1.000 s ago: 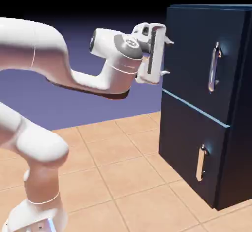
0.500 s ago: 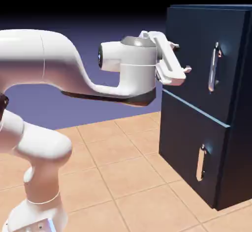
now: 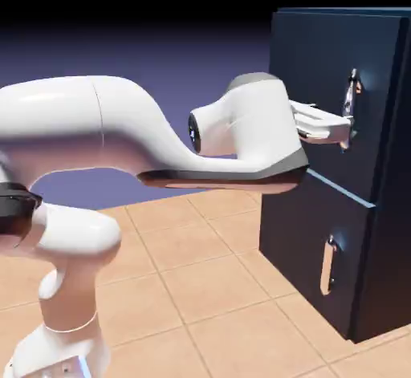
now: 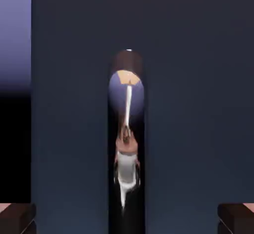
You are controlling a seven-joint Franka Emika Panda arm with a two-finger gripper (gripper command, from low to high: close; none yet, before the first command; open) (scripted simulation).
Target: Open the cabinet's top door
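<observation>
The cabinet [image 3: 385,232] is a tall dark navy box at the exterior view's right. Its top door [image 3: 309,63] is shut and carries a vertical silver handle [image 3: 352,87], partly hidden behind my fingers. My gripper [image 3: 343,128] reaches level toward that handle, open, its tips right at the bar's lower half. In the hand view the navy top door [image 4: 69,128] fills the picture and the shiny handle [image 4: 127,128] runs down the middle. My gripper [image 4: 127,219] has a dark fingertip [image 4: 17,218] in each bottom corner, far apart, with the bar between them and untouched.
Below the top door sits the shorter lower door [image 3: 305,224] with its own short silver handle [image 3: 328,266]. The tan tiled floor [image 3: 201,280] spreads in front of the cabinet. My white arm [image 3: 120,128] stretches across from the lower left.
The arm has stretched right toward the cabinet and the hand has rolled, so its fingers went from one above the other to side by side. The fingers stayed open.
</observation>
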